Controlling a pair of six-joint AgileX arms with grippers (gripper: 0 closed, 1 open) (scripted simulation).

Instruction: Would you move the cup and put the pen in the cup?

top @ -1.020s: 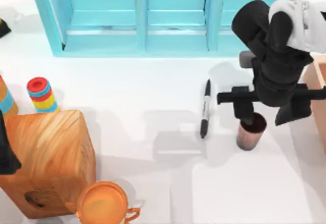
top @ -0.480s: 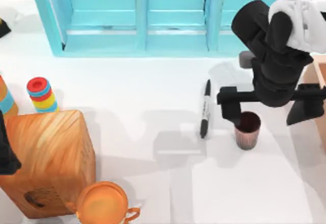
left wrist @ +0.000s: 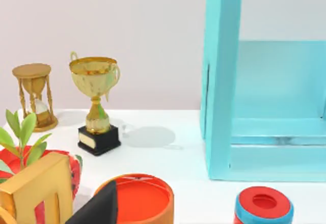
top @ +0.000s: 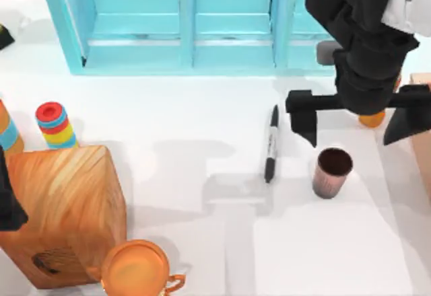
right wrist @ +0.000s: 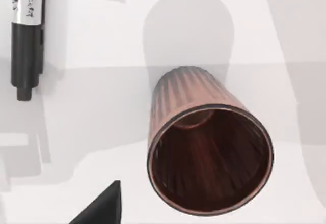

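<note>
The right gripper [top: 360, 124] is seen spread wide and empty above the right side of the white bench [top: 202, 148], with the cup [top: 331, 172] standing upright and free just toward 6 o'clock of it. The pen [top: 271, 144] is laid flat just beside the cup at its 9 o'clock, apart from it, its long axis running 12 to 6 o'clock in the top view. The right arm is judged much the nearer to both; the left gripper is parked at the bench's far left, its state not to be told. The cup is shown as a ribbed, copper-brown tumbler with a dark inside, the pen [right wrist: 25, 35] as a slim black marker with a white labelled band.
</note>
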